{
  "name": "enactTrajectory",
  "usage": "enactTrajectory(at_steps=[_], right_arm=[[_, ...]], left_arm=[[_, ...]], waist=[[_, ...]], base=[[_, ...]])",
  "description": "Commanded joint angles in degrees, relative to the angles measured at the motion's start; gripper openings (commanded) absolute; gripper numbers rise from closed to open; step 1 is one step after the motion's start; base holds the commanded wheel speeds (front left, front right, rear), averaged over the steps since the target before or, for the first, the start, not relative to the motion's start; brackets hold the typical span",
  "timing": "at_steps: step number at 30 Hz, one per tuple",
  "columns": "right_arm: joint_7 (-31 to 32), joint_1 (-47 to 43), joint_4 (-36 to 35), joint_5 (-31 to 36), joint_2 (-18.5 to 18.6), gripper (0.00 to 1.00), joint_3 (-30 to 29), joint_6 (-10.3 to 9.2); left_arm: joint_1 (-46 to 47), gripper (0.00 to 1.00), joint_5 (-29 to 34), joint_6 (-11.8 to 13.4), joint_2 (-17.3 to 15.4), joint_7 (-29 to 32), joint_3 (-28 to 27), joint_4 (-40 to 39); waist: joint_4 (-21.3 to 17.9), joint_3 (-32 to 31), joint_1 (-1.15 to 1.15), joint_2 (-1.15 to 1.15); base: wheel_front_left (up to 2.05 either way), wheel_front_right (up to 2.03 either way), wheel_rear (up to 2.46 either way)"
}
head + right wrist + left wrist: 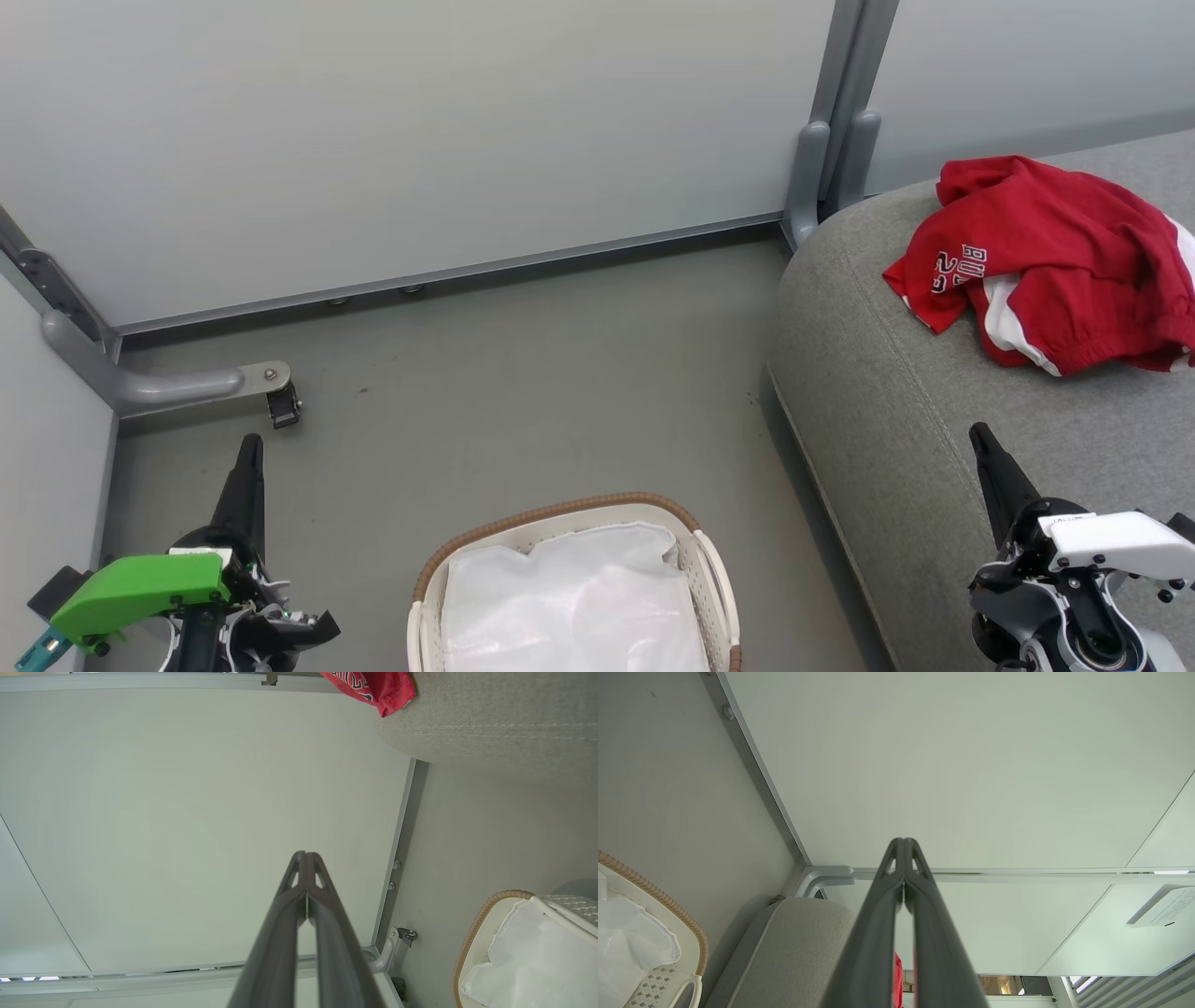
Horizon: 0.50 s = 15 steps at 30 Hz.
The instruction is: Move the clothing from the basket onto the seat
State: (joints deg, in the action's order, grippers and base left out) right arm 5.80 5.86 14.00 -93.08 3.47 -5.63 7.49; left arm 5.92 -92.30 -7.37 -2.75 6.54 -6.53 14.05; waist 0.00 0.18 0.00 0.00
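Left arm: the left pincer has both fingers pressed together tip to tip and grips nothing.
Right arm: the right pincer is likewise closed and empty, and it hangs over the near part of the seat.
Task item: the clothing lies crumpled on the seat, ahead of the right pincer and well apart from its tips.
Container: the basket stands on the floor between the two pincers, nearer the robot than either set of tips.
Container contents: only the white cloth lining is visible; the basket's near end is cut off.
Task status: judged complete or nearly so, pending a check of the hidden part.
Hazard 1: a further grasp into the basket is likely to pinch the lining, which could lift or tip the light basket.
Hazard 2: the clothing lies near the seat's rounded side edge, so a right-pincer sweep past it could snag the fabric and drag it to the floor.
Hazard 3: a low swing of either arm could knock the basket.
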Motion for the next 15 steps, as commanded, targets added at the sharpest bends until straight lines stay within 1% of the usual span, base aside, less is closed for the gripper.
enactTrajectory(at_steps=[1, 15], right_arm=[[0.27, 0.47, -0.10, -0.05, 0.11, 0.00, -0.22, 0.00], [0.31, 0.48, -0.08, 0.15, -0.01, 0.00, -0.37, 0.00]], left_arm=[[0.69, 0.00, -0.16, -0.28, -0.29, 0.22, -0.16, 0.03], [0.69, 0.00, -0.15, -0.27, -0.28, 0.22, -0.16, 0.04]], waist=[[0.00, 0.00, 0.00, 0.00], [0.00, 0.00, 0.00, 0.00]], base=[[0.00, 0.00, 0.00], [0.00, 0.00, 0.00]])
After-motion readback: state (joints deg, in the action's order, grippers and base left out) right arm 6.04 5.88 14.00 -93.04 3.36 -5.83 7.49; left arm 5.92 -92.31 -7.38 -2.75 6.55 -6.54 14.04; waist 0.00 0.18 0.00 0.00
